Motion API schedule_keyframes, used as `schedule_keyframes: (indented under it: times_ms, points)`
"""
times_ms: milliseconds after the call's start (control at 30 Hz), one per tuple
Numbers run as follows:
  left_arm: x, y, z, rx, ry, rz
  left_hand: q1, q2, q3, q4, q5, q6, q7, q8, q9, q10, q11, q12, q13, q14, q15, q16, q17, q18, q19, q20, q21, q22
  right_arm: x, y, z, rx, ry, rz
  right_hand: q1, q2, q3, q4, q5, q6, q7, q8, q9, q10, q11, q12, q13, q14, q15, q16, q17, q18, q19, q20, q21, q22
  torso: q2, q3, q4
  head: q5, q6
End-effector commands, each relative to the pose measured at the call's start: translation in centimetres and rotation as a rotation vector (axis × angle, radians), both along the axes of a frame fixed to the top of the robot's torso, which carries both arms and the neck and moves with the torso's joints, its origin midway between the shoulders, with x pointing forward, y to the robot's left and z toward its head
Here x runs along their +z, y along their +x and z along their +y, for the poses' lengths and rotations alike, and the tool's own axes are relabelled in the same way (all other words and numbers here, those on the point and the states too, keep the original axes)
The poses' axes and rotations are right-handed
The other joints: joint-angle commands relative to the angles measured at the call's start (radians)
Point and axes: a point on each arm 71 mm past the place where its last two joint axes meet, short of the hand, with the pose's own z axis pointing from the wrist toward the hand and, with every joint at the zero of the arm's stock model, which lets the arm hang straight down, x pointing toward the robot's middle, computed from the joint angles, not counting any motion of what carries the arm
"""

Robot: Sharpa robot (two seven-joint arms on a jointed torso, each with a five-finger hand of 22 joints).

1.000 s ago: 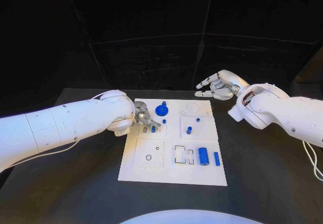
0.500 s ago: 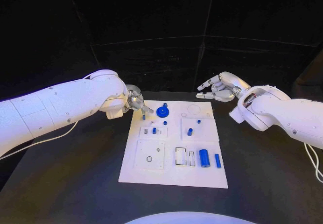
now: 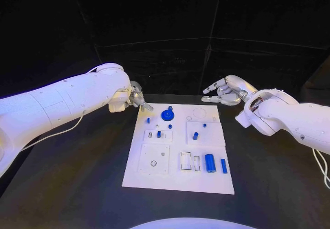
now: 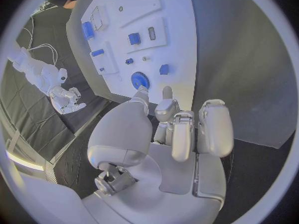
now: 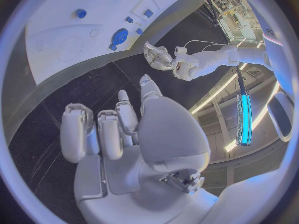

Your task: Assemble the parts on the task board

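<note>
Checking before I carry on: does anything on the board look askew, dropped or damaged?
Nothing stands out. The white board lies flat on the table, the blue parts sit on it, and both robot hands, left and right, hold nothing.

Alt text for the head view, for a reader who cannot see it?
A white task board lies on a black table, with small blue parts, including a gear, on it. The left hand hovers off its far left corner, the right hand off its far right; both hold nothing.

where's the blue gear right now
In the head view the blue gear stands on the task board's far end, left of its middle, just off the left hand.
</note>
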Motion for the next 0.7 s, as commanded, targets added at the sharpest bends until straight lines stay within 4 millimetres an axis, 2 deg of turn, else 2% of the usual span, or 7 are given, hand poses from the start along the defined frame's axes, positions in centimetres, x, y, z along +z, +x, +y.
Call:
schedule_keyframes:
  times_ms: [33, 233, 433, 600, 700]
  points:
    - [-0.4, 0.3, 0.0, -0.034, 0.048, 0.013, -0.008, -0.003, -0.015, 0.005, 0.002, 0.014, -0.001, 0.007, -0.005, 0.007, -0.001, 0.005, 0.001, 0.106, -0.002, 0.003, 0.263, 0.005, 0.006, -0.001, 0.007, 0.002, 0.1, 0.0, 0.2, 0.013, 0.001, -0.004, -0.004, -0.001, -0.006, -0.002, 0.003, -0.001, 0.001, 0.007, -0.002, -0.009, 0.000, -0.003, 0.000, 0.066, -0.007, -0.004, 0.086, 0.004, -0.006, -0.002, -0.005, -0.001, 0.001, -0.0012, 0.0015, 0.000, -0.004]
    - [-1.4, 0.5, 0.1, -0.025, 0.062, 0.018, -0.008, 0.000, -0.022, 0.008, 0.002, 0.021, -0.003, 0.010, -0.007, 0.008, -0.003, 0.006, 0.002, 0.106, -0.004, 0.003, 0.263, 0.005, 0.006, -0.002, 0.008, 0.003, 0.1, 0.1, 0.5, 0.019, 0.003, -0.005, -0.003, 0.000, -0.006, -0.002, 0.005, 0.000, 0.001, 0.007, -0.002, -0.008, 0.000, -0.002, 0.000, 0.066, -0.007, -0.004, 0.086, 0.004, -0.006, -0.002, -0.005, -0.001, 0.001, -0.0007, -0.0013, 0.005, -0.008]
    - [-2.3, 0.7, -0.1, -0.024, 0.059, 0.020, -0.009, 0.000, -0.024, 0.009, 0.002, 0.023, -0.004, 0.010, -0.007, 0.008, -0.004, 0.006, 0.002, 0.106, -0.004, 0.003, 0.263, 0.005, 0.006, -0.003, 0.008, 0.003, 0.1, 0.1, 0.8, 0.025, 0.004, -0.005, -0.001, 0.001, -0.006, -0.004, 0.009, 0.000, 0.001, 0.007, -0.001, -0.008, 0.000, -0.002, 0.000, 0.066, -0.007, -0.005, 0.086, 0.005, -0.006, -0.002, -0.006, -0.001, 0.001, -0.0001, -0.0008, 0.005, -0.009]
    - [-2.9, 0.7, -0.6, -0.031, 0.046, 0.032, -0.045, 0.000, -0.061, 0.040, 0.001, 0.026, -0.006, 0.010, -0.014, 0.010, -0.006, 0.009, 0.004, 0.106, -0.007, 0.003, 0.263, 0.004, 0.008, -0.006, 0.010, 0.008, 0.1, 0.1, 0.9, 0.027, 0.004, -0.005, 0.000, 0.002, -0.006, -0.004, 0.010, 0.000, 0.000, 0.007, -0.001, -0.008, 0.000, -0.002, 0.000, 0.066, -0.007, -0.005, 0.085, 0.004, -0.006, -0.002, -0.006, -0.001, 0.000, 0.0003, 0.0004, 0.003, -0.008]
    - [-3.1, 0.7, -0.7, -0.035, 0.042, 0.040, -0.047, 0.001, -0.066, 0.044, 0.001, 0.027, -0.006, 0.010, -0.014, 0.010, -0.007, 0.009, 0.004, 0.106, -0.007, 0.003, 0.263, 0.004, 0.008, -0.007, 0.011, 0.009, 0.1, 0.1, 1.0, 0.028, 0.004, -0.005, 0.000, 0.002, -0.006, -0.004, 0.010, 0.000, 0.000, 0.007, -0.001, -0.008, 0.000, -0.002, 0.000, 0.066, -0.007, -0.005, 0.085, 0.004, -0.006, -0.002, -0.006, -0.001, 0.000, 0.0004, 0.0016, 0.001, -0.007]
